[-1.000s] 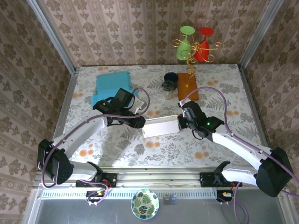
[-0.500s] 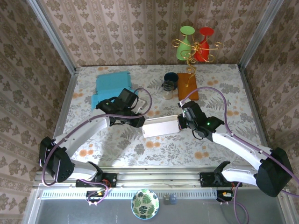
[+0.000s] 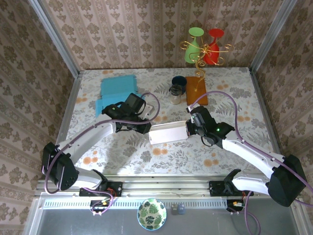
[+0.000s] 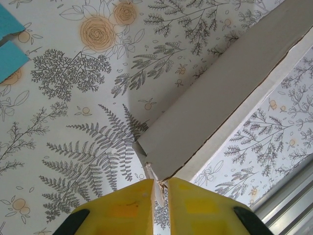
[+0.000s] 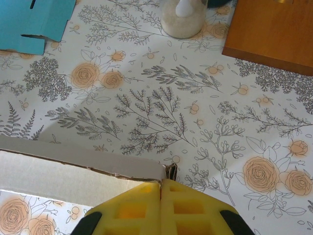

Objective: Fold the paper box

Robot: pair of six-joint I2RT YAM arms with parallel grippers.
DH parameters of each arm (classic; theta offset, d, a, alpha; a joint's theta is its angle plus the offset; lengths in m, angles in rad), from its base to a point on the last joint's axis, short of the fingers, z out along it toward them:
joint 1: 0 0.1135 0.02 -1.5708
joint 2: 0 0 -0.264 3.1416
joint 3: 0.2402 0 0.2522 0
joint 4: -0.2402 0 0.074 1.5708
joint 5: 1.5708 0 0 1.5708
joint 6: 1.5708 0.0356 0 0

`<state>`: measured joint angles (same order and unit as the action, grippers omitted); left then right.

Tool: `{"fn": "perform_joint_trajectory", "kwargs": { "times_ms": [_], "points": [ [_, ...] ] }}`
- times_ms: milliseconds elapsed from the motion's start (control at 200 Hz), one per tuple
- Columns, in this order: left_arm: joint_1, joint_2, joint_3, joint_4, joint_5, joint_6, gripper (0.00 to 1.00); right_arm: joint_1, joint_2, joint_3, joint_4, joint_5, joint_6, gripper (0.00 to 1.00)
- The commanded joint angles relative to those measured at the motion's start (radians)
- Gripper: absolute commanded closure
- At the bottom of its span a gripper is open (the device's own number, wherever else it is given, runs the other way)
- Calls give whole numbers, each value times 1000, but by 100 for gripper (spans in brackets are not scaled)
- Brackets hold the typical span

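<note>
**Box pinched at both ends over mid-bench**

White box (image 3: 167, 133) sits over the middle of the bench (image 3: 230, 83), long side running left to right, with a shadow on the bench under it. It is a partly folded, open cardboard shape with raw edges showing.

My left fingers (image 4: 146, 193) are at its left end. The gap is narrow, with a thin torn-looking flap at the box corner caught between the two yellow pads.

My right fingers (image 5: 159, 193) are at its right end. The pads are pressed fully together, clamped on the box's end edge, and the box wall runs off to the left from the tips.

In the top view both arms reach in from the near edge and meet at the box, one on each side.

Other stuff:
- Teal sheets (image 3: 116, 90) lie flat toward the far-left corner.
- Jar (image 3: 176, 94) and dark cup (image 3: 179, 81) stand near the far edge, about centre, the cup just behind the jar.
- Wood block (image 3: 198, 92) is just right of the jar and carries a wire stand (image 3: 201, 63) with a green and a red glass.
</note>
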<state>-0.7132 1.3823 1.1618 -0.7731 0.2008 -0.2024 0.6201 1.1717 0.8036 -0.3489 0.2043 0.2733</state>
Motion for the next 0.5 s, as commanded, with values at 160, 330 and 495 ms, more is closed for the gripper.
{"fn": "perform_joint_trajectory", "kwargs": {
  "times_ms": [160, 330, 495],
  "points": [
    [-10, 6, 3, 0, -23, -6, 85, 9, 1, 8, -84, 14, 23, 100],
    [-10, 21, 16, 1, -26, -5, 90, 9, 0, 6, -82, 14, 22, 100],
    [-13, 24, 17, 3, -31, -16, 94, 9, -3, 5, -79, 13, 28, 100]
  ]
}}
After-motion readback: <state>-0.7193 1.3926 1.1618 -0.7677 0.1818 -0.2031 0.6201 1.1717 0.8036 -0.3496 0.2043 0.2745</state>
